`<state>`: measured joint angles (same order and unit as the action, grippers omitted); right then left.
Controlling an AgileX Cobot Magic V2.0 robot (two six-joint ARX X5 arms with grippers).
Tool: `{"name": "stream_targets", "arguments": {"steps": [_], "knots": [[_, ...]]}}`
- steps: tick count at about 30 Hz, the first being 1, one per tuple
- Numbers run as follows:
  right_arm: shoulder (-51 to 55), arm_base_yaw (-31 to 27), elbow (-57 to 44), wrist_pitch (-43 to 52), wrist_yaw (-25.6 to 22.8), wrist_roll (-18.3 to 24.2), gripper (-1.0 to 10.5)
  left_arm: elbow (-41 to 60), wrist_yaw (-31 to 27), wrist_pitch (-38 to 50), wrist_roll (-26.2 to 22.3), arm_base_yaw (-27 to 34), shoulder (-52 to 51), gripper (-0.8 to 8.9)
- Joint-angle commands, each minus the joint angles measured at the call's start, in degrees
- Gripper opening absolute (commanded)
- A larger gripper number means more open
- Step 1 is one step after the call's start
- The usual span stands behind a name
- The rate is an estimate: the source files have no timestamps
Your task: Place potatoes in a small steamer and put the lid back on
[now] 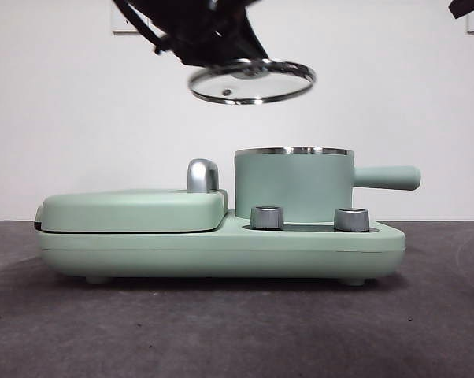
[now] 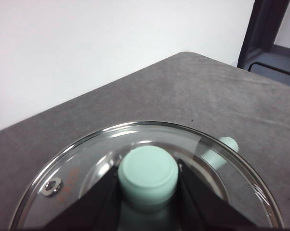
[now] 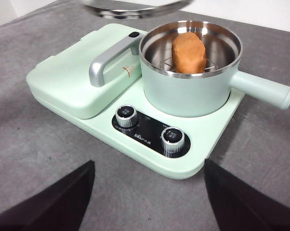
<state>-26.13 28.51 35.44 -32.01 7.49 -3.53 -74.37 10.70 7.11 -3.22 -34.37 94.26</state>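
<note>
The mint-green small steamer [image 1: 294,185] stands on the cooker base, its side handle pointing right. It also shows in the right wrist view [image 3: 186,91], with the orange-brown potato [image 3: 188,53] lying inside it. My left gripper [image 2: 147,185] is shut on the lid's mint-green knob [image 2: 148,174]. It holds the glass lid [image 1: 251,82] tilted in the air, above the steamer and a little to its left. The lid's rim shows in the right wrist view [image 3: 135,8]. My right gripper [image 3: 147,202] is open and empty, pulled back in front of the cooker.
The mint-green cooker base [image 1: 221,250] carries two steel dials [image 1: 267,217] and a flat hinged griddle cover [image 1: 131,209] with a chrome handle [image 1: 202,175]. Grey cloth covers the table [image 1: 221,331]. A white wall stands behind.
</note>
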Motion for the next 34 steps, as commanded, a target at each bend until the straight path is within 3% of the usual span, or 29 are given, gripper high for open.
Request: {"name": "stream_targets", "arguments": {"steps": [1,15,34], "knots": [[-0.22,0.42,0.22,0.2,-0.04,-1.01,3.6,-4.74,0.31,1.92,-3.8,-0.98,3.65,0.14],[-0.22,0.39,0.22,0.2,-0.59,-1.03,3.6,-7.91,1.38,8.74,-3.63,-1.01,13.44,0.14],[-0.26,0.39,0.22,0.13,-3.06,-1.03,3.6,-9.57,4.37,9.14,-3.8,-1.14,17.55,0.14]]}}
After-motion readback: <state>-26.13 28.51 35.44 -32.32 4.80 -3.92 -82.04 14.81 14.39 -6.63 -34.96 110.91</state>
